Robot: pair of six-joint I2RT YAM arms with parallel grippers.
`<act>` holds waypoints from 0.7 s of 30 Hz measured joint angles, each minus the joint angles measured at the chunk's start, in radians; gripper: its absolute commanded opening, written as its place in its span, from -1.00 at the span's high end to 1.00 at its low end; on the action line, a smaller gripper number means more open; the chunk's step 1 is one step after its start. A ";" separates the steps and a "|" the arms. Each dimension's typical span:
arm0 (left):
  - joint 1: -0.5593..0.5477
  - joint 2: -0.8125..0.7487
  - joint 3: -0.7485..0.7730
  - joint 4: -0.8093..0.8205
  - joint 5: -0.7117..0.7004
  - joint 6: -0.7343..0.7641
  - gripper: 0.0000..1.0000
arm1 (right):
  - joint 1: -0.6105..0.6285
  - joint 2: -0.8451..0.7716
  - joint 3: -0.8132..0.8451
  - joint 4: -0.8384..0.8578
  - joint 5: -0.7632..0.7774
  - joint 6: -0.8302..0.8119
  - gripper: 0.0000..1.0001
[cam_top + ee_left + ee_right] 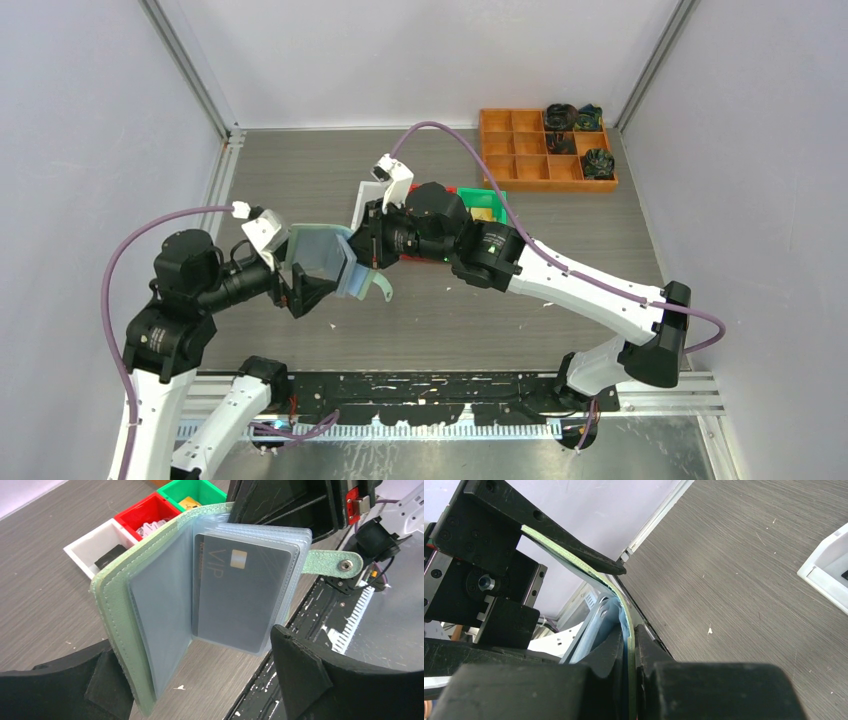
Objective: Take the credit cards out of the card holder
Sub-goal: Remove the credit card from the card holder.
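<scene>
The card holder [112, 615] hangs open above the bench [45, 590], between the two arms. The right gripper [630, 630] is pressed together on one mint cover and its clear pockets. The left gripper [191, 640] is spread wide, with the other cover lying against one of its fingers. The front pocket holds a dark grey card [240, 600] printed "VIP"; the facing pocket looks bare. The snap strap [332, 562] sticks out sideways.

Behind it, three bins stand in a row. The white bin [87, 547] holds a black item [109, 556], the red bin [131, 516] holds pale items [150, 527], and the green bin [172, 490] holds something gold [189, 502]. The orange tray [497, 150] holds dark objects [598, 160] in its right-hand compartments.
</scene>
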 measured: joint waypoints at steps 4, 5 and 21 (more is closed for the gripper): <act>0.000 -0.006 0.000 0.002 -0.031 0.006 -0.73 | 0.000 0.000 0.000 0.000 0.011 0.000 0.99; 0.000 -0.010 -0.001 0.005 -0.035 0.006 -0.71 | 0.000 0.000 0.000 0.000 0.014 0.000 0.99; -0.001 -0.047 0.003 0.021 -0.101 0.023 -0.24 | -0.001 -0.014 -0.044 0.049 0.024 0.000 0.99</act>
